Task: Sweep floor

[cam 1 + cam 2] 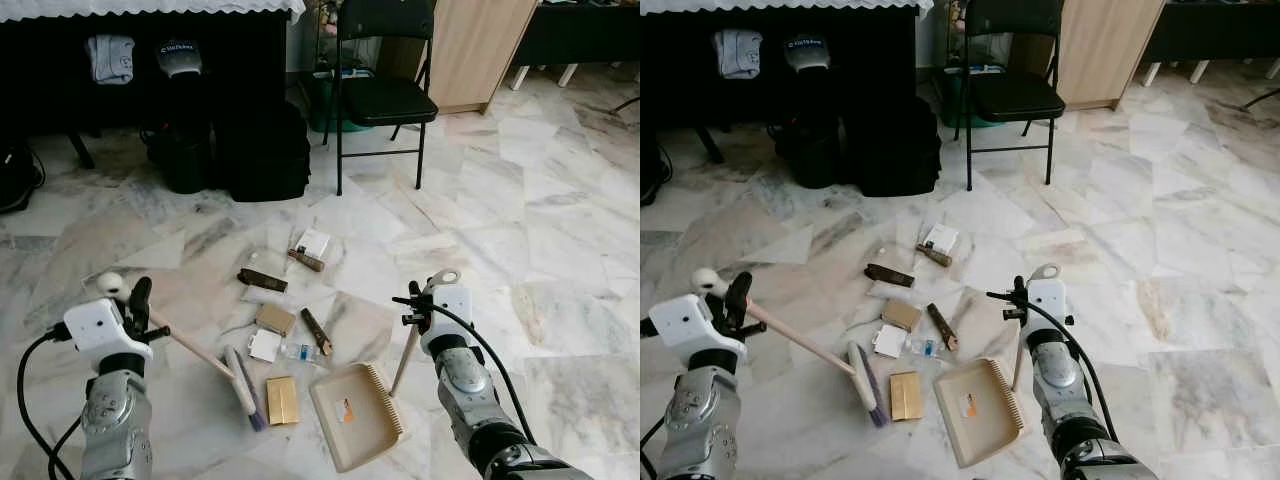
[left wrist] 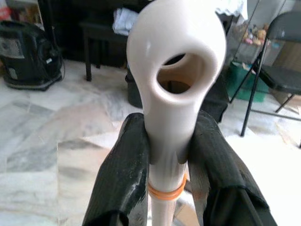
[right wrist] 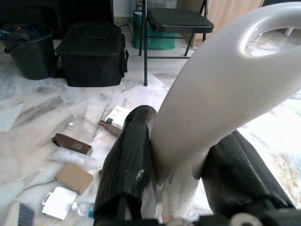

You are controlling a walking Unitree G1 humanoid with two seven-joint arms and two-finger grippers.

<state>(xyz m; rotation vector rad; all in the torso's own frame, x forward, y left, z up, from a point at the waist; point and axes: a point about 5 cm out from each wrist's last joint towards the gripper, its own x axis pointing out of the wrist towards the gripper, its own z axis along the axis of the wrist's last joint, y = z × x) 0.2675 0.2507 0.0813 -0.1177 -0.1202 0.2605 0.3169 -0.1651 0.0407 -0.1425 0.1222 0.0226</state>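
1. My left gripper (image 1: pixel 138 300) clamps the cream long-handled broom (image 1: pixel 190 348); its head rests near-left of the litter.
2. My right gripper (image 1: pixel 422 297) clamps the beige plastic dustpan (image 1: pixel 352 415).
3. The cartons and wrappers (image 1: pixel 275 320) lie unswept, so most work remains.

The broom (image 1: pixel 200 357) has a pale cream handle with a looped end and an orange ring just under the loop. It slants down from the left gripper (image 2: pixel 169 155), which clamps the handle below the loop, to its brush head (image 1: pixel 243 382) on the marble floor (image 1: pixel 560 250). The head is long and narrow, with purple bristles, and lies just left of the dustpan (image 1: pixel 355 415).

The dustpan is beige, with a comb edge on its right side and a small orange sticker inside. Its flat tray rests on the floor. Its upright handle (image 1: pixel 408 352) rises at its right, gripped near the looped top by the right gripper (image 3: pixel 183 174).

Litter lies to the left of the dustpan and beyond it: a tan box (image 1: pixel 275 319), a gold box (image 1: pixel 282 399), a white card (image 1: pixel 264 346), a small bottle (image 1: pixel 298 351), brown wrappers (image 1: pixel 262 280).
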